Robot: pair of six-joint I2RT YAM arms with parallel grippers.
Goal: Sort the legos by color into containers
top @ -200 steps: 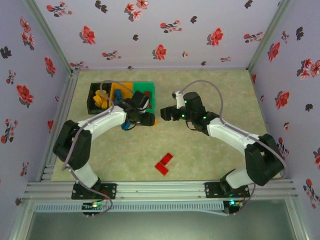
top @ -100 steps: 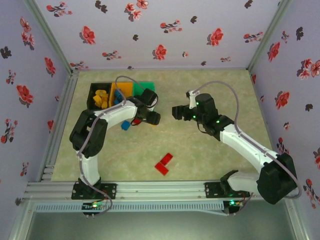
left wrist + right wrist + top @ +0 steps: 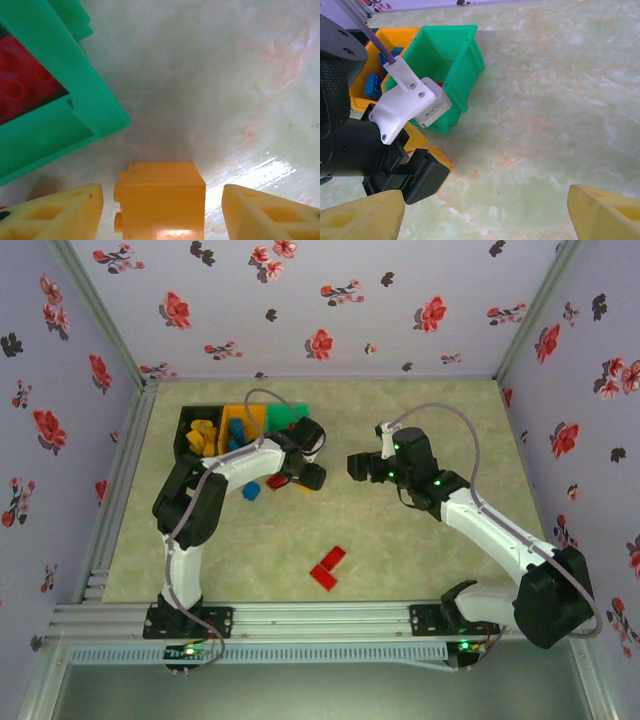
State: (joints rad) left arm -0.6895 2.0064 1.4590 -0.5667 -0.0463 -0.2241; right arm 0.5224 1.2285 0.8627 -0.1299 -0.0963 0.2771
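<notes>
Now: your left gripper (image 3: 162, 191) stands with its jaws spread on either side of an orange brick (image 3: 161, 207). A sliver of table (image 3: 225, 75) shows between the brick and each yellow finger (image 3: 55, 212), so nothing is pinched. The brick lies on its side, studs pointing toward the finger at the left of the wrist view. Its near end is cut by the frame edge, so you cannot tell its long axis. Just beyond it sits a corner of the green bin (image 3: 75, 95), with red legos (image 3: 20, 85) inside.

Your right gripper (image 3: 486, 194) hangs with jaws wide apart and nothing between them, over bare table right of the green bin.

From above, the black bin (image 3: 183, 445), orange-yellow bin (image 3: 255, 410) and green bin stand touching in a row at far left. Two loose red bricks (image 3: 327, 566) lie touching near the front edge, their line running diagonally, near-left to far-right. A blue lego (image 3: 251, 491) lies just in front of the bins.
</notes>
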